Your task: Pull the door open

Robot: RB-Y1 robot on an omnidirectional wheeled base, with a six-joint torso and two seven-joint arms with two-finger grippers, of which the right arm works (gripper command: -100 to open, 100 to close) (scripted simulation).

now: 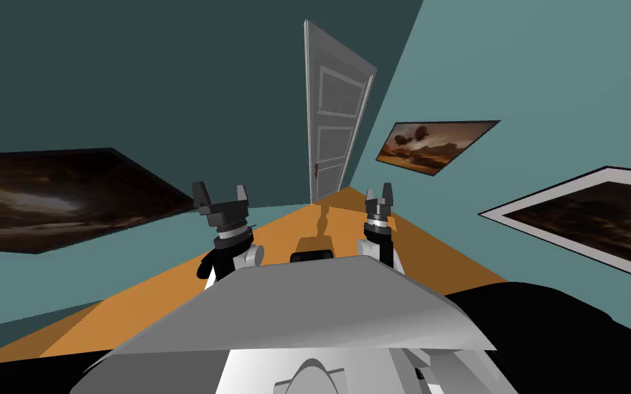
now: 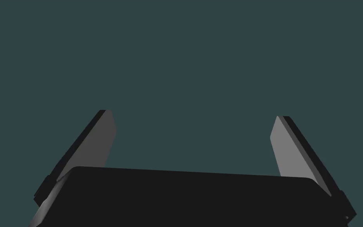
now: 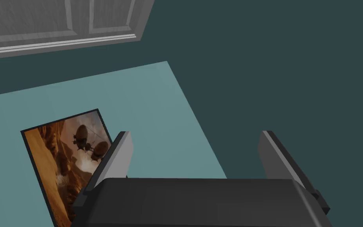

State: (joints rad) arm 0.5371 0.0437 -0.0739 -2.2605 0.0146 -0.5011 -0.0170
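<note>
A light grey panelled door [image 1: 335, 116] stands at the far end of a narrow corridor, with a small dark handle [image 1: 315, 170] on its left edge, low down. Part of the same door [image 3: 58, 23] appears in the right wrist view, well beyond the fingers. My left gripper [image 1: 221, 195] is raised in front of my chest, open with nothing between its fingers [image 2: 94, 146]. My right gripper [image 1: 379, 192] is held up beside it, also open and empty [image 3: 194, 153]. Both grippers are far short of the door.
Teal walls close in on both sides of the orange floor [image 1: 307, 232]. Framed pictures hang on the left wall [image 1: 47, 198] and on the right wall [image 1: 434, 145] [image 1: 595, 219]. A black area [image 1: 567, 335] lies at the lower right.
</note>
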